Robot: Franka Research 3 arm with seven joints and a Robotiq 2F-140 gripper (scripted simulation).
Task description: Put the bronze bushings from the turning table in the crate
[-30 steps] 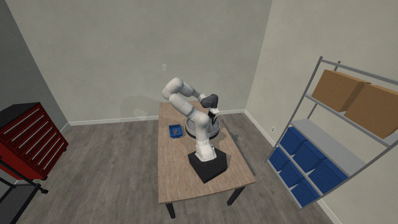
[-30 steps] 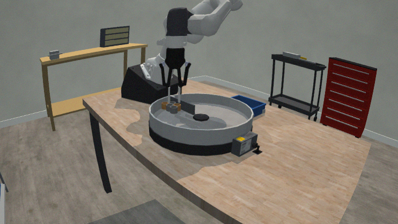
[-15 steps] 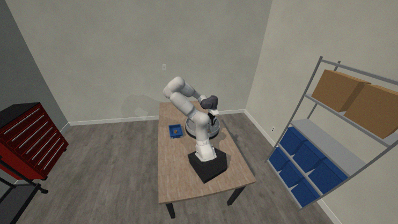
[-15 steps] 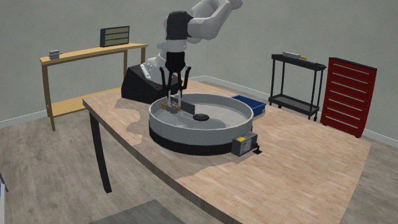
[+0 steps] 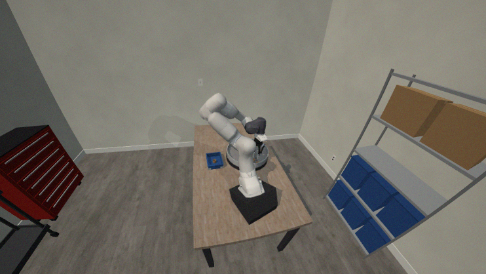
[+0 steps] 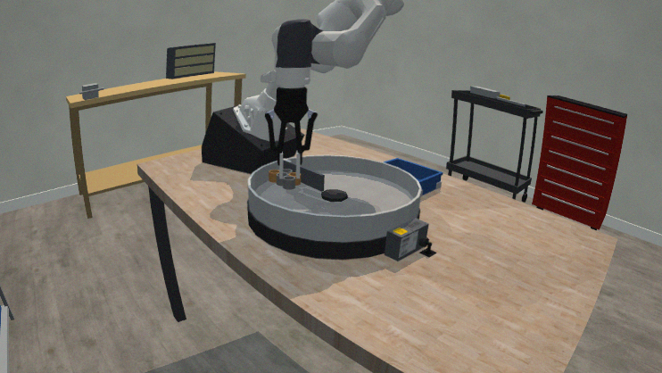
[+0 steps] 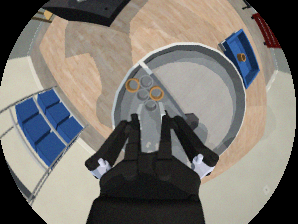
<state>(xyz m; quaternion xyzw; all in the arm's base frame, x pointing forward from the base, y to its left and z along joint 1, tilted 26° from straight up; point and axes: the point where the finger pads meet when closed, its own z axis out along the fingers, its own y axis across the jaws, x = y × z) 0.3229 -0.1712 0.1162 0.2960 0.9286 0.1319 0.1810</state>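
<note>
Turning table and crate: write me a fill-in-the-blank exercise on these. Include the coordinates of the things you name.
The turning table [image 5: 234, 162] [image 6: 324, 227] [image 7: 240, 107] bears ____ bronze bushings [image 5: 255, 160] [image 6: 273, 176] [image 7: 127, 85].
Near them stand ____ steel bushings [image 6: 289, 183] [image 7: 151, 109].
The crate [image 5: 215, 166] [image 6: 428, 183] [image 7: 235, 41] is coloured ____.
The crate's lone bushing [image 5: 214, 160] [image 7: 242, 58] is made of ____.

Missing words: two; three; blue; bronze.

Bench [image 5: 217, 217] [image 6: 486, 259] [image 7: 170, 30]: light wood, smooth, matt. Turning table [image 5: 233, 157] [image 6: 324, 227] [image 7: 241, 107]: grey, smooth. Crate [image 5: 209, 164] [image 6: 428, 181] [image 7: 252, 75]: blue, plastic-looking. Bushings on it: two bronze-toned, others grey, metal-look.
</note>
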